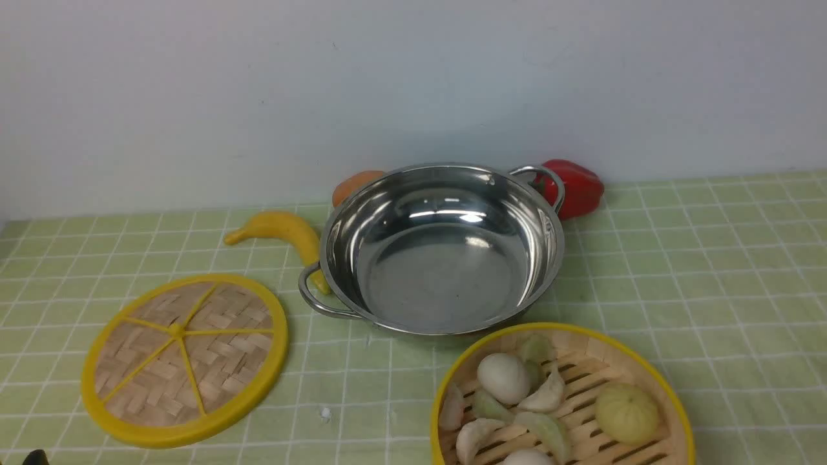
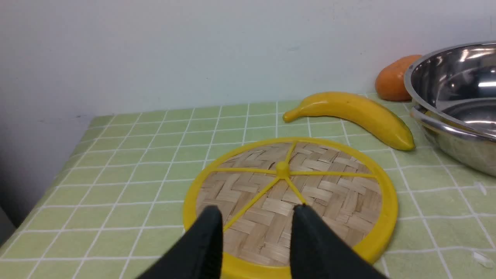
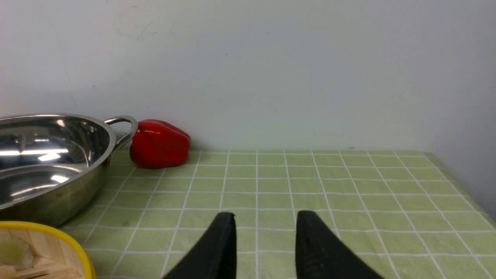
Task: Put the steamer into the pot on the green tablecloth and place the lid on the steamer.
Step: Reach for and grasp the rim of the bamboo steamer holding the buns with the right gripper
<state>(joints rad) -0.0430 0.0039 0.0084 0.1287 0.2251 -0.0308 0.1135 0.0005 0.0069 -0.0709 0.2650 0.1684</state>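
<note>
On the left, the lid (image 1: 184, 360) lies flat on the cloth (image 1: 711, 271), knob side up. My left gripper (image 2: 256, 209) is held short of its near edge with fingers apart and nothing between them. I think the lid is a risk: it is thin and lies close against the cloth. My fingers could slip off the rim or catch the cloth and pull it.

The banana (image 1: 284, 231) lies with its tip at the pot's near-left handle. If the pot (image 1: 362, 219) gets pushed, the banana may move with it.

The pot stands empty in the middle, mouth up. Its two handles make a line from near-left to far-right.

The steamer (image 1: 581, 342) stands just in front of the pot, a little to the right, and the front view cuts off its near part. It is round, so it has no long axis. It sits level, open side up, with dumplings and buns loose on the slats. It looks only a little narrower than the pot. If I lower it tilted or off centre, its rim could hang on the pot's edge and the food could roll out.

My right gripper (image 3: 266, 214) is over bare cloth right of the steamer, fingers spread and holding nothing. The pepper (image 1: 578, 187) lies behind the far-right handle.
</note>
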